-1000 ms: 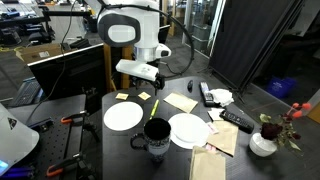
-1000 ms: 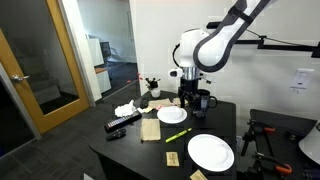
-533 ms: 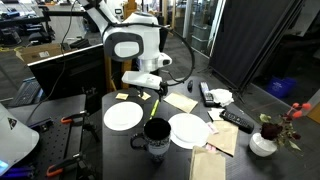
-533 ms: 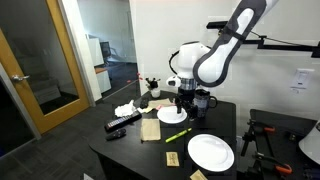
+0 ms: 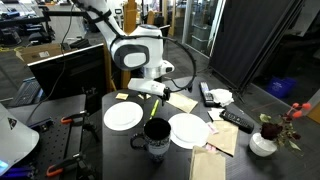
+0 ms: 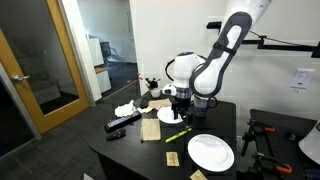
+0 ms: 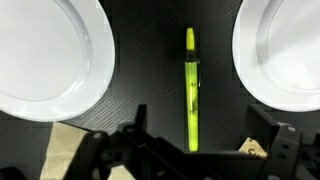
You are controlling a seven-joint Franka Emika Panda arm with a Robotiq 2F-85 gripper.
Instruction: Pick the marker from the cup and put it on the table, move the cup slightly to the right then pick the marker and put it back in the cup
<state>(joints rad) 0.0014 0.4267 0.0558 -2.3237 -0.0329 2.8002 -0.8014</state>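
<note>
The yellow-green marker (image 7: 191, 90) lies flat on the dark table (image 7: 150, 60) between two white plates. In an exterior view the marker (image 6: 177, 133) shows as a short green stick below my gripper (image 6: 180, 110). My gripper (image 7: 205, 128) is open and hangs just above the marker's near end, one finger on each side and nothing between them. The dark cup (image 5: 156, 135) stands upright at the table's near edge, between the plates and apart from my gripper (image 5: 152, 93). The gripper hides little of the marker in that view.
White plates (image 5: 124, 116) (image 5: 188, 130) flank the cup. Tan paper (image 5: 181, 102), a yellow sticky note (image 5: 122, 97), a remote (image 5: 237, 120) and a white vase with red flowers (image 5: 263, 143) lie further out. Brown paper (image 5: 208, 163) sits at the near edge.
The arm has come down and forward over the marker, bringing the open gripper close to the table. The marker, cup and plates have not moved.
</note>
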